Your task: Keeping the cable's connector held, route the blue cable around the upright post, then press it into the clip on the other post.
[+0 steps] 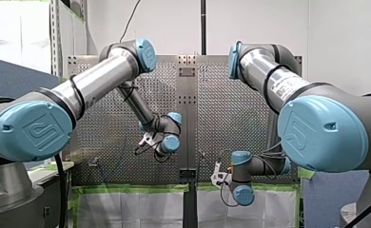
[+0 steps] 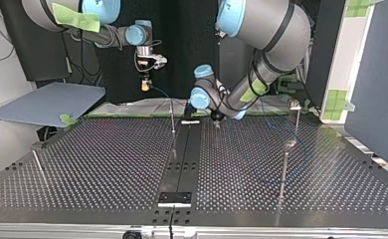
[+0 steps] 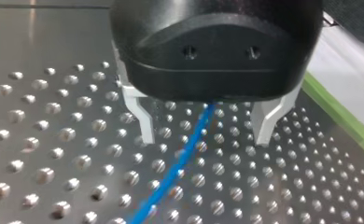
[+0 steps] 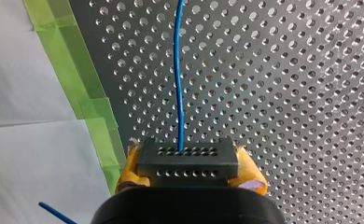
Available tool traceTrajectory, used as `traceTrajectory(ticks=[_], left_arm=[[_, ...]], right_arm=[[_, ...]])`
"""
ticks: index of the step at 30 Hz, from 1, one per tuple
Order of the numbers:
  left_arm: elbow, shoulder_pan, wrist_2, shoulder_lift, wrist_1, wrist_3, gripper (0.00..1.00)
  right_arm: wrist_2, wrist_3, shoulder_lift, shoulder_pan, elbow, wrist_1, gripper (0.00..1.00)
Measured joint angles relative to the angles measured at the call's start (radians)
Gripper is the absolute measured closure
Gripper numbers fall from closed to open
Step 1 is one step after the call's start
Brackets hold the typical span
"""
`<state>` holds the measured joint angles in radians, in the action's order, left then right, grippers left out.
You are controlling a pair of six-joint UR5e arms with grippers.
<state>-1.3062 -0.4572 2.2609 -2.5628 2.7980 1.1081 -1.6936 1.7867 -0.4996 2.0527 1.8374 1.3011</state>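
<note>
In the right wrist view my right gripper (image 4: 188, 173) is shut, its yellow pads (image 4: 252, 175) clamping the black connector (image 4: 188, 158). The blue cable (image 4: 179, 93) leaves the connector and runs ahead over the perforated table. In the top view this gripper (image 2: 145, 84) hangs above the table's far edge, with the cable (image 2: 159, 90) trailing toward a thin upright post (image 2: 172, 117). My left gripper (image 3: 203, 137) is open just above the table, and the cable (image 3: 180, 168) lies between its metal fingers (image 3: 143, 122) untouched. It (image 2: 216, 118) stands near the table's middle strip.
A post with a clip on top (image 2: 295, 106) stands at the top view's far right, and a taller post (image 2: 284, 172) stands nearer the camera. A short leaning post (image 2: 38, 162) is at that view's left. Green tape (image 4: 89, 107) lines the table's edge.
</note>
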Motion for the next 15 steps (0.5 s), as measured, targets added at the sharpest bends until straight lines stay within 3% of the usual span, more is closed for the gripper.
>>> traceTrajectory(ticks=[15], left_arm=[[0.007,-0.006,-0.028,-0.092,-0.059,0.051,0.0]], right_arm=[[0.0,-0.011,0.0,-0.001,0.0,0.0,1.0]])
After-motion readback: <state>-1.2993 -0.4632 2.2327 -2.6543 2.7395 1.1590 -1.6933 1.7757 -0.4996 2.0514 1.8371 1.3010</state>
